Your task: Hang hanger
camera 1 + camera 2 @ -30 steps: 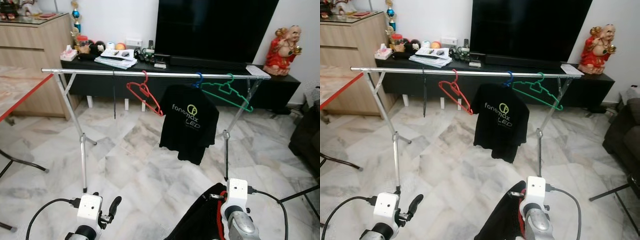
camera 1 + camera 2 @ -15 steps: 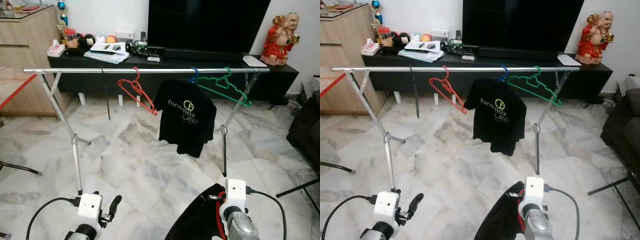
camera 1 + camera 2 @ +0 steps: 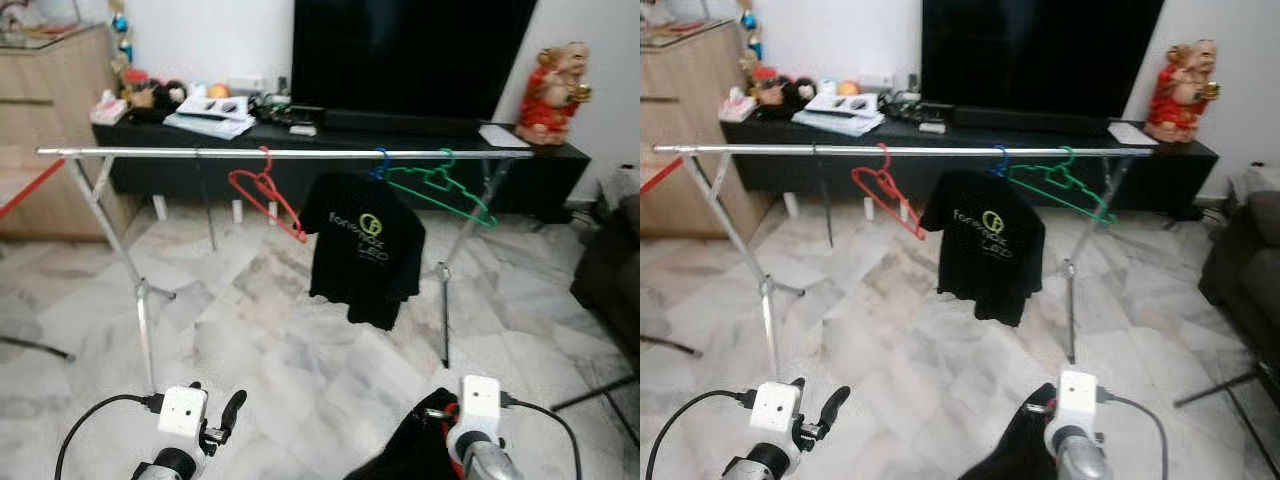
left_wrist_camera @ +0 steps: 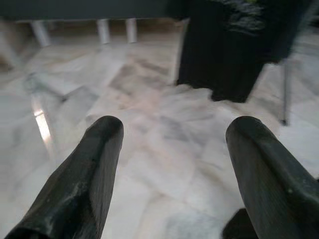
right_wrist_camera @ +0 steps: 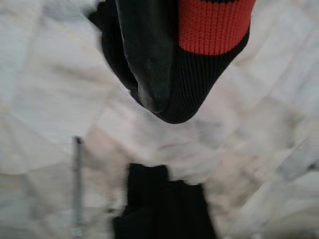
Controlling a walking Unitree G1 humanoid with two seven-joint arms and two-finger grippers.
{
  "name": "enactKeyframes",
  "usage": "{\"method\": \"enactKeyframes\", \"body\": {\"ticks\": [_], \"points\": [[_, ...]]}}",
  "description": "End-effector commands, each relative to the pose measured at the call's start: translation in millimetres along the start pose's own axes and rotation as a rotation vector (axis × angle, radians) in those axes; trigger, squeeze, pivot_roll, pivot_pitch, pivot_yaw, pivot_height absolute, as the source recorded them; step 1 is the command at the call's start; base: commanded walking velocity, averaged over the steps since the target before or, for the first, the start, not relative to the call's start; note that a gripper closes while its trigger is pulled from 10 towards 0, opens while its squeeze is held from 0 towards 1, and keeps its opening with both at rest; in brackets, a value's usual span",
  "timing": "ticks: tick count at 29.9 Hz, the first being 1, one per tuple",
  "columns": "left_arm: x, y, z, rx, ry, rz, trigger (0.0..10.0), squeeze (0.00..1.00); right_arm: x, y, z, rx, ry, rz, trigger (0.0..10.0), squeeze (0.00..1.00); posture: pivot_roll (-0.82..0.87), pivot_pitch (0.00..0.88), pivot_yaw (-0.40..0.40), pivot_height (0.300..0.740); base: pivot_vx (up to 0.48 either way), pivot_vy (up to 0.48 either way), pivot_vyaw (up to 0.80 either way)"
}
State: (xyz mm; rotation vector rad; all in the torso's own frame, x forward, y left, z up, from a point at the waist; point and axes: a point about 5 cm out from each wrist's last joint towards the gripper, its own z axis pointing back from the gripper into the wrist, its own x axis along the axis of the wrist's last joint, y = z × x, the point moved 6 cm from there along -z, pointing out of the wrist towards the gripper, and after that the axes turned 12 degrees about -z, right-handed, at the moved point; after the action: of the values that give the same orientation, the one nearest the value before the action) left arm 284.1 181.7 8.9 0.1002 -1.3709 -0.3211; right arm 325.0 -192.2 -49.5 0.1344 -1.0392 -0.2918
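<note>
the left wrist view is showing the left gripper (image 4: 172,164) gaping wide, empty; the right gripper (image 5: 149,74) is clamping a black-and-red garment (image 5: 209,30).

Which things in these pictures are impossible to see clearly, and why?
- Right tool: wrapped by the black-and-red garment, so its grip is unclear.
- The garment's hanger: covered by cloth.
- T-shirt print: too small, blurred.
- Items on the TV bench: too small, blurred.

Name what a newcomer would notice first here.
A black T-shirt with a printed logo hangs mid-way along a silver clothes rail, between an empty red hanger and a green hanger. Low in front, the right gripper holds a black-and-red garment.
</note>
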Motion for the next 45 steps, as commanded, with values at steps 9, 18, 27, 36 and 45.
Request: {"method": "enactKeyframes", "body": {"ticks": [9, 18, 27, 36, 45], "points": [[-1.4, 0.3, 1.7, -0.001, 0.008, 0.013, 10.0, 0.0, 10.7, 5.1, -2.2, 0.022, -0.036, 0.036, 10.0, 0.0, 0.08, 0.023, -0.072, 0.74, 0.298, 0.0, 0.66], [-1.0, 0.7, 2.1, -0.002, 0.01, 0.012, 10.0, 0.0, 8.0, 5.3, -2.5, 0.02, -0.02, 0.035, 10.0, 0.0, 0.08, 0.024, -0.07, 0.74, 0.302, 0.0, 0.0], [-0.6, 0.2, 1.8, -0.006, 0.009, 0.011, 10.0, 0.0, 3.8, -4.7, -1.1, -0.025, -0.002, 0.011, 10.0, 0.0, 0.08, 0.023, -0.07, 0.74, 0.304, 0.0, 0.0], [-0.2, 0.1, 2.0, -0.006, 0.009, 0.009, 10.0, 0.0, 5.4, -2.2, -0.9, -0.018, -0.021, 0.007, 10.0, 0.0, 0.08, 0.024, -0.071, 0.74, 0.307, 0.0, 0.0], [0.1, 0.2, 2.0, -0.007, 0.009, 0.009, 10.0, 0.0, 10.0, -1.3, -1.3, -0.014, -0.042, -0.002, 10.0, 0.0, 0.08, 0.025, -0.071, 0.74, 0.318, 0.0, 0.0]]}}
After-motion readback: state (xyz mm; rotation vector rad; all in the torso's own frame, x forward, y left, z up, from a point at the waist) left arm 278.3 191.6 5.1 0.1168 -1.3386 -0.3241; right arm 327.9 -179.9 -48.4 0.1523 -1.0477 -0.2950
